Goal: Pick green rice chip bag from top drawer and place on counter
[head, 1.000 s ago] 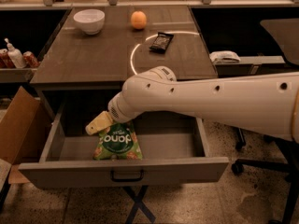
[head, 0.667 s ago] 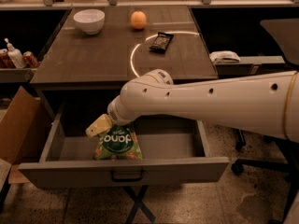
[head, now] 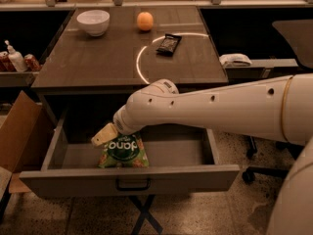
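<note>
A: Where do we find the gripper [head: 103, 136]?

B: Down inside the top drawer [head: 205, 176], at the end of the white arm [head: 210, 106] that reaches in from our right. Its pale tip sits at the upper left corner of the green rice chip bag [head: 124, 152]. We cannot tell whether it touches the bag or hangs just over it.

A: Is it spread, pressed together, or pinching the bag?

B: We cannot tell. The wrist covers most of it and only a pale wedge shows.

A: And the bag itself?

B: It lies flat on the drawer floor, left of the middle and close behind the drawer front, with its lettering upside down to us. The drawer is pulled well out. Its dark handle [head: 133, 184] sits at the centre of the front, just below the bag as we see it.

A: What do we see further out?

B: The counter [head: 88, 62] above the drawer carries a white bowl [head: 93, 21] at its far left. There is an orange [head: 145, 20] near the far middle and a small black wrapper [head: 168, 44] at the top of the pale arc [head: 137, 65]. A cardboard box [head: 19, 131] stands left of the drawer, and a pump bottle [head: 14, 58] sits on a low shelf beyond it.
</note>
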Robot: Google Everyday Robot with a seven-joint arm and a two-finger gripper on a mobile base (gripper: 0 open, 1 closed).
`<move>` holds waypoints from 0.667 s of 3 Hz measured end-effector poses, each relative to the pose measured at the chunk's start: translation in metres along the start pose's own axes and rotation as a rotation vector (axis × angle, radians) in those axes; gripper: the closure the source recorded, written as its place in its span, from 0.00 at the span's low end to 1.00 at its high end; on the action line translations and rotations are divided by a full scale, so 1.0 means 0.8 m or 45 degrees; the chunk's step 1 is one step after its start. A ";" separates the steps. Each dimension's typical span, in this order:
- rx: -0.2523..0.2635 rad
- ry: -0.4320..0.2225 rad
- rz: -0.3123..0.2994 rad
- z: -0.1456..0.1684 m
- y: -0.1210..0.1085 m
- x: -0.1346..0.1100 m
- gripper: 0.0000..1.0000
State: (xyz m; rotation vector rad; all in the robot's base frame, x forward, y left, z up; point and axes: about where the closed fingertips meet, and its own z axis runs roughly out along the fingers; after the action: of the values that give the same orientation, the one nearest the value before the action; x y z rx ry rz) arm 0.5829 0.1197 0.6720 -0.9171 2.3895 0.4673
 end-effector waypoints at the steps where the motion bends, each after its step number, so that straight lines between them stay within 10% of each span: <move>1: 0.004 0.029 -0.004 0.016 0.001 0.004 0.00; 2: 0.011 0.072 -0.010 0.033 0.004 0.010 0.00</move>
State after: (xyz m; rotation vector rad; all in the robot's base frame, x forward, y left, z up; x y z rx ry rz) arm 0.5849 0.1311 0.6466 -0.9471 2.4361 0.4337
